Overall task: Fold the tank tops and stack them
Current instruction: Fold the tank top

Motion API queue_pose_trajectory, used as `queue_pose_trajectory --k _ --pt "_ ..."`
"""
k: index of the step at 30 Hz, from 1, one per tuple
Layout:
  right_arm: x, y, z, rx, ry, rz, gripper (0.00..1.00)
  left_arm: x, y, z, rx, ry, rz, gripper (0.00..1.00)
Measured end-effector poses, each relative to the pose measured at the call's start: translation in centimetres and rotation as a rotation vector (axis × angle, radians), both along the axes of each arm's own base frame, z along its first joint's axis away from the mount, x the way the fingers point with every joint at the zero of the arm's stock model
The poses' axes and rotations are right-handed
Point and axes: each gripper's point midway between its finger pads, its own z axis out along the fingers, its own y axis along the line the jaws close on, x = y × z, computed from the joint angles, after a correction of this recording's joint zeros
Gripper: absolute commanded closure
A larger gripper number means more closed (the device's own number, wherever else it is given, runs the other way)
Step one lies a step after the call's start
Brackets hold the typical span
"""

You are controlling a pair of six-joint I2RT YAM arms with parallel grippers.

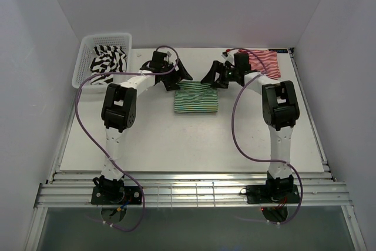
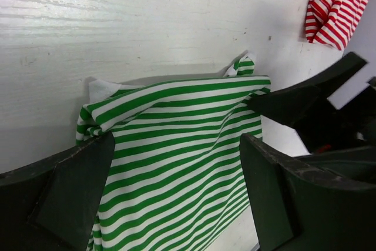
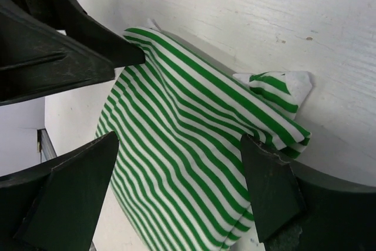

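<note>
Care with layers matters most, I think: the green-and-white tank top (image 1: 196, 99) lies folded at the centre of the table (image 1: 147, 139), and each gripper should catch all layers at a far corner, both closing together so the fold does not slide. Both arms reach forward, elbows raised, wrists turned inward. The left gripper (image 1: 178, 77) and right gripper (image 1: 212, 78) hover spread above that far edge, holding nothing. Beyond, the red-and-white tank top (image 1: 265, 62) lies far right; the black-and-white tank top (image 1: 109, 58) sits in the basket (image 1: 81, 69).
</note>
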Motion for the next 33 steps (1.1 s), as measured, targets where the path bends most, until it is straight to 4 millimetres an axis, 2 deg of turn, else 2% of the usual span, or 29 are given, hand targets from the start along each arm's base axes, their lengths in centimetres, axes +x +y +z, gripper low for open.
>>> queue_pose_trajectory --k 5,8,10,12,15,19,22,29,33 --pt "-1.2 -0.6 4.3 -0.004 -0.082 0.019 0.10 -0.8 0.1 1.4 0.063 -0.050 -0.017 0.02" --pt "-3.3 -0.9 6.9 0.003 -0.129 0.037 0.10 -3.0 -0.1 3.1 0.078 -0.067 -0.032 0.02" --pt "-5.1 -0.9 7.5 0.006 -0.142 0.052 0.10 -4.7 -0.1 4.0 0.075 -0.078 -0.042 0.02" --pt "-6.9 -0.8 7.0 0.009 -0.132 0.067 0.10 -6.4 -0.4 4.4 0.064 -0.077 -0.056 0.02" --pt "-9.3 -0.7 4.4 0.004 -0.063 0.084 0.10 -8.5 -0.7 3.8 0.049 -0.058 -0.077 0.02" --pt "-11.7 -1.0 0.5 -0.010 0.052 0.085 0.10 -11.2 -0.2 0.6 0.060 0.023 -0.080 0.02" --pt "-12.7 -1.4 -1.4 -0.021 0.106 0.078 0.10 -12.5 0.4 -1.2 0.072 0.073 -0.071 0.02" --pt "-12.7 -1.4 -1.3 -0.014 0.106 0.075 0.10 -12.4 0.5 -1.0 0.067 0.067 -0.063 0.02" --pt "-12.9 -2.0 -0.7 -0.053 0.086 0.069 0.10 -12.9 1.0 0.0 0.081 0.054 -0.057 0.02"
